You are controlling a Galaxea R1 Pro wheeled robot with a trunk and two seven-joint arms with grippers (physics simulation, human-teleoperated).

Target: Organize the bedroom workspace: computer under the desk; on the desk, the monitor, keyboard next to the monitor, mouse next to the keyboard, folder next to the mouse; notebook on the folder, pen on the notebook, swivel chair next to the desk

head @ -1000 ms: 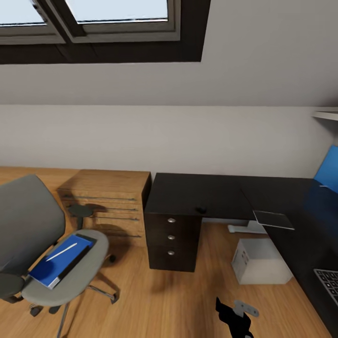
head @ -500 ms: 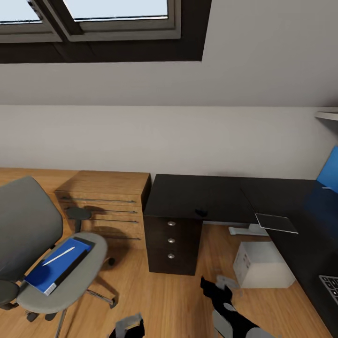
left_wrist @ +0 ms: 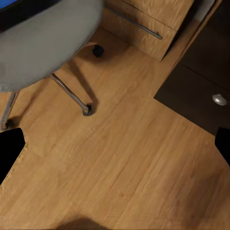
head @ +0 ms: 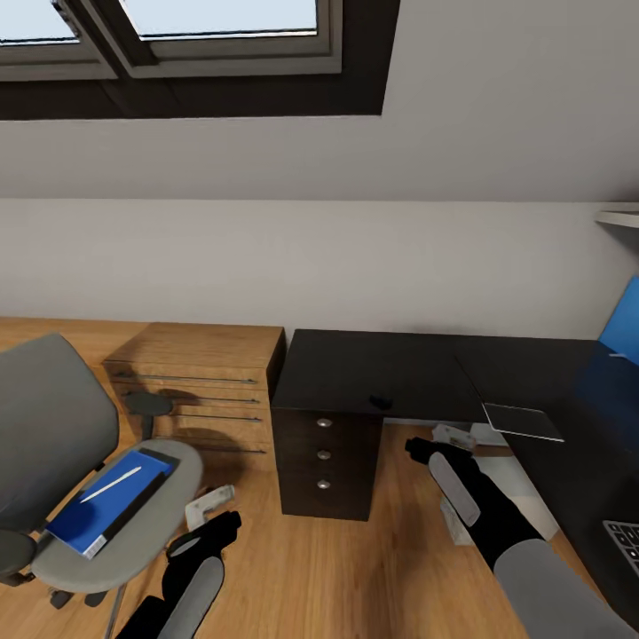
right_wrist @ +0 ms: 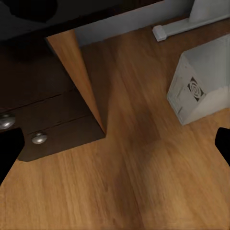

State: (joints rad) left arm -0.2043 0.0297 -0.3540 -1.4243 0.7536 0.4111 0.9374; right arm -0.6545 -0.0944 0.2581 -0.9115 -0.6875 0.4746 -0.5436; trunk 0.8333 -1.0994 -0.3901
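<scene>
Currently, both hands, left point(head: 211, 508) and right point(head: 435, 441), are held open and empty above the light wood floor point(head: 337, 568); the bright-blue flat folder point(head: 99, 508) is carried by the grey upholstered swivel chair point(head: 151, 524).

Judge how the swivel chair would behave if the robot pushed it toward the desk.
The swivel chair would probably roll easily: castors sit on smooth wood floor. It may spin rather than travel straight. The folder and pen lying loose on its seat could slide off.
</scene>
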